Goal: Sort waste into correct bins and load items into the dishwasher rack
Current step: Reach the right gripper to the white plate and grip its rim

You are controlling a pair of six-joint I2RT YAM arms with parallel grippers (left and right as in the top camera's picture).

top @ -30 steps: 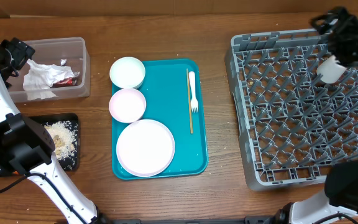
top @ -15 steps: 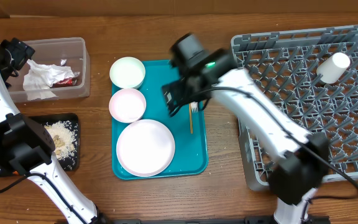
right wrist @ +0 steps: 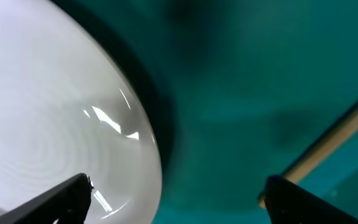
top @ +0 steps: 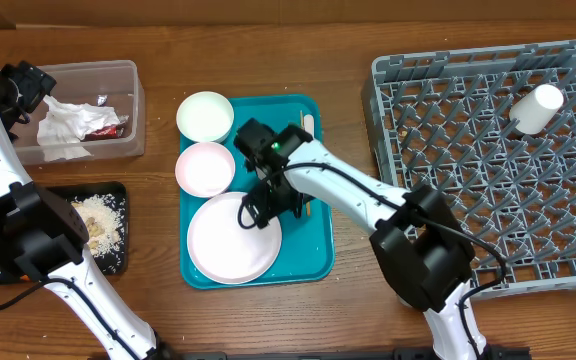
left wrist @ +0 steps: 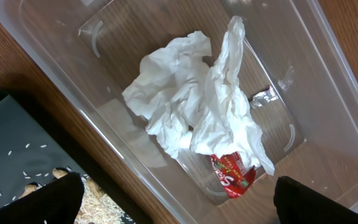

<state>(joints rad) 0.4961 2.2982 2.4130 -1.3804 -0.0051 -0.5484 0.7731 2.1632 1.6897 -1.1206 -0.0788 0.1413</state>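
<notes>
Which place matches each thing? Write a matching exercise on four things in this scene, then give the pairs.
Things:
1. small white cup
2. crumpled napkins
3. food scraps
4. white plate

Places:
A. black tray
B. teal serving tray
C. dishwasher rack
D. clear tub

Pairs: 1-C, 2-D, 3-A, 4-B.

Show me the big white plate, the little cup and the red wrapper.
plate point(top: 226, 245): overhead view, middle of its flat face.
cup point(top: 535, 108): overhead view, on its white side.
red wrapper point(left wrist: 232, 176): left wrist view, its printed face.
</notes>
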